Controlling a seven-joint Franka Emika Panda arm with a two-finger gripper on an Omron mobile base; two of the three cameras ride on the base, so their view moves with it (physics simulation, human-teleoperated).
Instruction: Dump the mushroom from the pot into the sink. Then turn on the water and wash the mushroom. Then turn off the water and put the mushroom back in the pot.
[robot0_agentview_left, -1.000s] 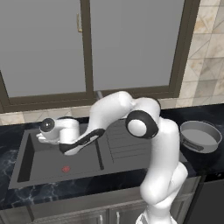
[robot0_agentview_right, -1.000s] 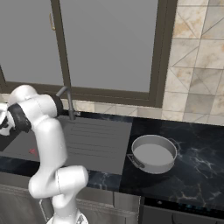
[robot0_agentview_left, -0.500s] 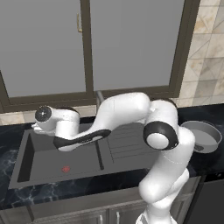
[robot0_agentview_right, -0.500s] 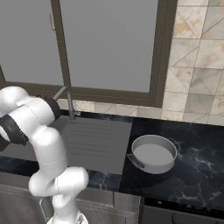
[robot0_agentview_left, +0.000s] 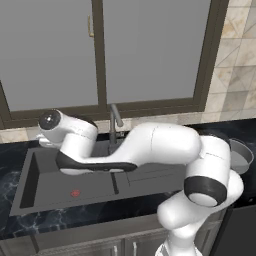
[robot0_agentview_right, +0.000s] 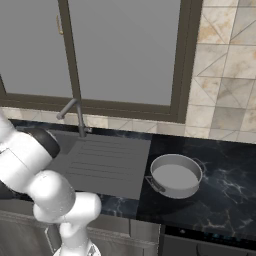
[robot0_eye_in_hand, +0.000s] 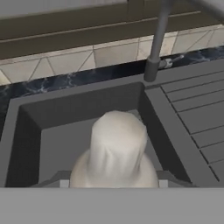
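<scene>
The pale beige mushroom (robot0_eye_in_hand: 116, 144) looms large in the hand view, its stem pointing toward the camera. My gripper (robot0_eye_in_hand: 113, 184) is shut on its cap, with one pale grey fingertip showing at each side. It hangs over the left basin of the dark grey sink (robot0_eye_in_hand: 57, 144), above the floor. In the left base view my arm reaches left across the sink (robot0_agentview_left: 47, 177), and the wrist covers the gripper. The grey pot (robot0_agentview_right: 176, 175) stands empty on the black counter to the right of the drainboard; it also peeks out behind my elbow as the pot (robot0_agentview_left: 241, 156).
The slim faucet (robot0_agentview_left: 114, 123) rises at the sink's back rim, just right of my wrist, and appears as the faucet (robot0_eye_in_hand: 158, 39) and the faucet (robot0_agentview_right: 75, 113) too. A red drain mark (robot0_agentview_left: 75, 192) lies on the basin floor. The ribbed drainboard (robot0_agentview_right: 107, 160) spans sink to pot. A window runs behind.
My wrist has risen slightly over the basin's left end, and the elbow has swung right and toward the cameras. The grip stays the same.
</scene>
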